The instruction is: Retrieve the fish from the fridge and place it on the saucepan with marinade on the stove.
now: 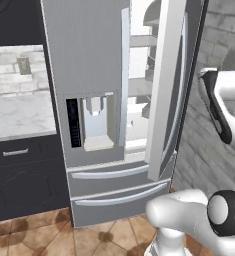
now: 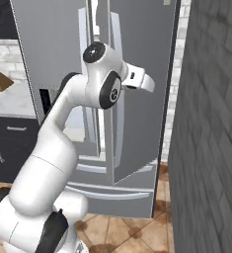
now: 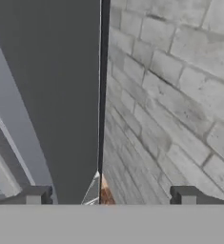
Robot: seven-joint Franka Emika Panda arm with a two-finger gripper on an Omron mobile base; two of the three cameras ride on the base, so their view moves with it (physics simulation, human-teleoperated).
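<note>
A: Where does the fridge (image 1: 96,65) stand, and which way does it run?

B: Upright, its long axis vertical, between the dark cabinets with the marble table (image 1: 16,115) on one side and the grey brick wall (image 2: 211,123) on the other; its right door (image 1: 166,90) is swung partly outward, edge-on in the left base view, with white shelves (image 1: 139,87) showing in the gap; the left door with the water dispenser (image 1: 96,122) is closed; the two bottom drawers (image 1: 116,187) are closed.

A: And the door's bar handle?

B: Its bar handle (image 1: 179,95) runs vertically along the door's face.

A: The jaws?

B: The gripper (image 3: 111,195) has its jaws spread wide, released, with nothing between them; the two finger tips (image 3: 35,195) sit far apart at the bottom of the hand view; past them lie the door's dark face (image 3: 51,95) and the brick wall; I cannot tell whether either tip touches the door.

A: The fish?

B: I cannot make it out on the shelves.
</note>
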